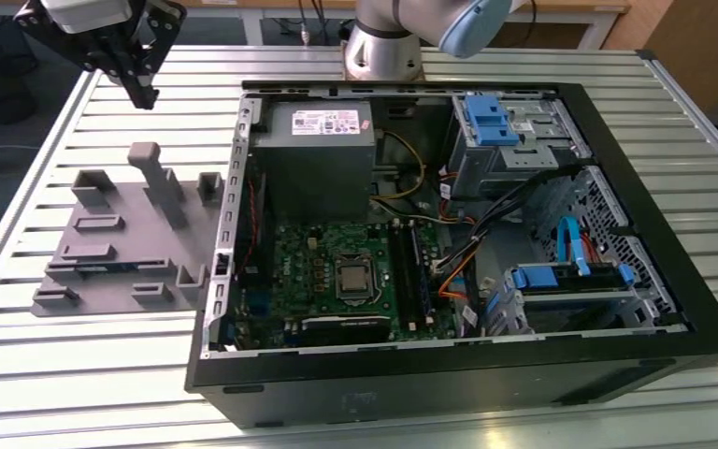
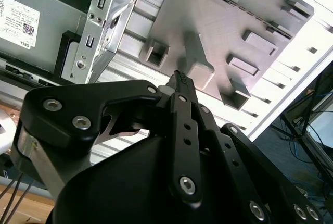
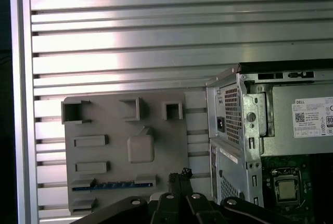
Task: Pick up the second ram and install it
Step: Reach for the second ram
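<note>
Over the slatted metal table (image 1: pixel 35 355), to the exterior view's left of the open computer case (image 1: pixel 459 374), the gripper (image 1: pixel 147 96) is held high, clear of every object. Its fingertips (image 2: pixel 179 78) are seen drawn together in both wrist views, and nothing is gripped between them. The second ram (image 3: pixel 112 185) is lodged in a slot along one border of the grey tray (image 3: pixel 112 125), where its blue-green strip is seen in the first wrist view. The tray is laid flat on the table just beside the case wall. Inside the case a green motherboard (image 1: pixel 322 281) with a silver square chip is exposed. Gripper and ram are separated by a wide gap.
</note>
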`<state>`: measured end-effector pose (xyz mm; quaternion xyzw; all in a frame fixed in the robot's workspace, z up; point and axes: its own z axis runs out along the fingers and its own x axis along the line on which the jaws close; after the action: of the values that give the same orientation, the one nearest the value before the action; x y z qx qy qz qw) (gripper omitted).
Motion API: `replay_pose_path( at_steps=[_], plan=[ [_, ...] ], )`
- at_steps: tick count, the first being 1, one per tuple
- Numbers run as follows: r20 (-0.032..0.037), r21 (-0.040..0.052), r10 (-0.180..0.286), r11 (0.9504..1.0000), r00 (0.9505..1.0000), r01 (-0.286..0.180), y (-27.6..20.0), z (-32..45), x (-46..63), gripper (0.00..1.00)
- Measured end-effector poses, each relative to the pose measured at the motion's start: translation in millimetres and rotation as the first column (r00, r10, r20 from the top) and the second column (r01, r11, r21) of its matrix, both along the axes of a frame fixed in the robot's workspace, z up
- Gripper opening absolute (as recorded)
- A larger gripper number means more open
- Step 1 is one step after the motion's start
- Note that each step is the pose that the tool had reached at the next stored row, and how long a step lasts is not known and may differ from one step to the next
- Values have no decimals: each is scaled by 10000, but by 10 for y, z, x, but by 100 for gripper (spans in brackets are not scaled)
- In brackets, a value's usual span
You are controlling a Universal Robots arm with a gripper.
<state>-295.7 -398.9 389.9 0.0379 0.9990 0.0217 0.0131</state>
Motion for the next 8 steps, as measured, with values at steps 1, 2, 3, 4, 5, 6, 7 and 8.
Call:
replay_pose_path(
  at_steps=[1, 2, 3, 4, 5, 6, 7, 8],
  plan=[
    [0, 0, 0, 10000, 10000, 0, 0, 0, -1, 11],
    [0, 0, 0, 10000, 10000, 0, 0, 0, -3, 11],
    [0, 0, 0, 10000, 10000, 0, 0, 0, -4, 11],
    [0, 0, 0, 10000, 10000, 0, 0, 0, -5, 11],
    [0, 0, 0, 10000, 10000, 0, 0, -1, -18, 11],
    [0, 0, 0, 10000, 10000, 0, 0, -1, -19, 11],
    [0, 0, 0, 10000, 10000, 0, 0, -2, -36, 11],
    [0, 0, 0, 10000, 10000, 0, 0, -3, -53, 11]
  ],
)
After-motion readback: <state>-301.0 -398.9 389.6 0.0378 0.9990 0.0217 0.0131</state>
